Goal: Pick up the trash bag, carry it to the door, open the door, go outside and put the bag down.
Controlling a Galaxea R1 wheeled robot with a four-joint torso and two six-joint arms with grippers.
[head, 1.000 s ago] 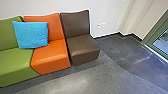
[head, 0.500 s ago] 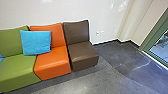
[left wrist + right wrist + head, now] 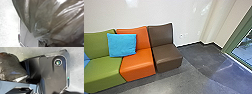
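Observation:
The trash bag (image 3: 52, 16), dark and shiny, looms close in the left wrist view. Its plastic gathers into a bunched neck, where my left gripper (image 3: 43, 41) is shut on it. From the right wrist, the bag (image 3: 11, 68) appears beside the robot's dark base plate, over grey floor. How my right gripper stands cannot be made out. A green-framed glass door or window (image 3: 240, 53) stands at the right side of the head view, with bright paving behind the glass.
Along the pale wall (image 3: 159, 12) runs a row of seats: a green one (image 3: 104, 70), an orange one (image 3: 137, 62) and a brown one (image 3: 167, 57). A light-blue pillow (image 3: 122, 45) rests across the green and orange seats. Grey floor (image 3: 196, 80) extends toward the glass.
The whole head picture has shifted as the camera moved. More wall shows above the seats, and a blue edge has come in at the far left.

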